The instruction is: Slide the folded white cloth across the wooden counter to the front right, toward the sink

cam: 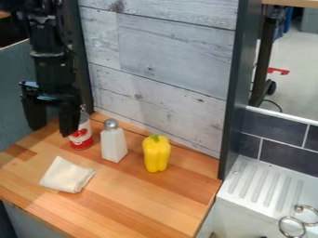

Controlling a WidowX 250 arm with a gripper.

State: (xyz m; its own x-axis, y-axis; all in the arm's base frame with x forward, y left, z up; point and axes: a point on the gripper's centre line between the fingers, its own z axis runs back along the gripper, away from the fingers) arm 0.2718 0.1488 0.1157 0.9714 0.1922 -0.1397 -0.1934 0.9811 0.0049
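My gripper (51,131) hangs over the left back part of the wooden counter, open, with its two fingers spread and nothing between them. Its right finger partly covers a clear bottle with a red and white label (81,138); whether they touch, I cannot tell. Right of the bottle stands a white shaker with a grey metal top (114,145). A yellow bell pepper with a green stem (156,154) is upright farther right. A folded cream cloth (66,175) lies in front of the bottle and shaker, towards the left.
The wooden counter (133,200) is backed by a grey-white plank wall (164,60). A dark post (233,93) rises at its right back corner. Beyond are a white ridged drainboard (264,186), metal rings (292,226) and dark tiles (287,153).
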